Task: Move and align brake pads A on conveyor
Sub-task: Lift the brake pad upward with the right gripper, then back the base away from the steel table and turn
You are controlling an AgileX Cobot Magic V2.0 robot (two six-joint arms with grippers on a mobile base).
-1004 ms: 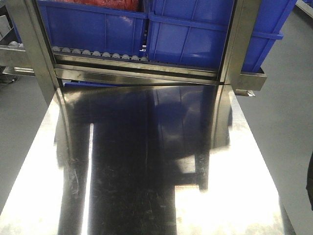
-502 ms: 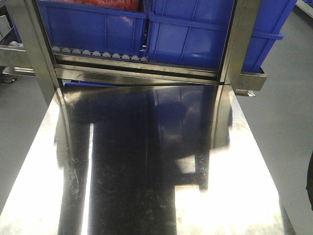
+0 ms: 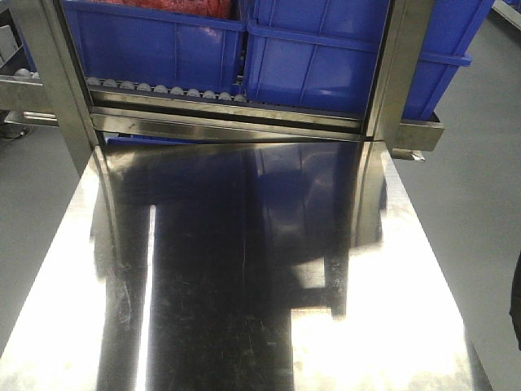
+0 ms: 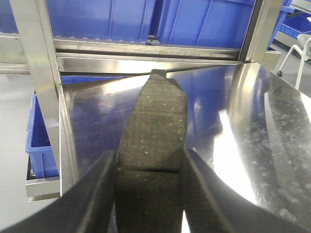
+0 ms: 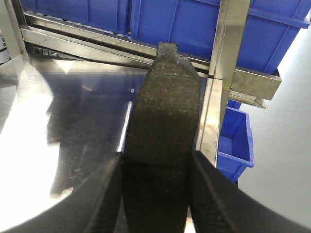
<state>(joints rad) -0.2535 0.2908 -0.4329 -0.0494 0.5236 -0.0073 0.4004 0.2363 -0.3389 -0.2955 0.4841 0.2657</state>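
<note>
In the left wrist view a dark-grey brake pad (image 4: 155, 116) with a thin groove across its middle sticks out forward between the black fingers of my left gripper (image 4: 148, 162), which is shut on it. My right gripper (image 5: 155, 165) is likewise shut on a second brake pad (image 5: 165, 107), held above the steel top near its right edge. Only a dark sliver of my right gripper or its pad shows in the front view, at the right edge. The conveyor is in view.
A shiny steel tabletop (image 3: 244, 285) runs ahead to a roller rack (image 3: 171, 90) carrying blue bins (image 3: 163, 41). Steel posts (image 3: 399, 65) stand at the table's far corners. Lower blue bins sit beside the table, one on the left (image 4: 41, 141) and one on the right (image 5: 235, 141).
</note>
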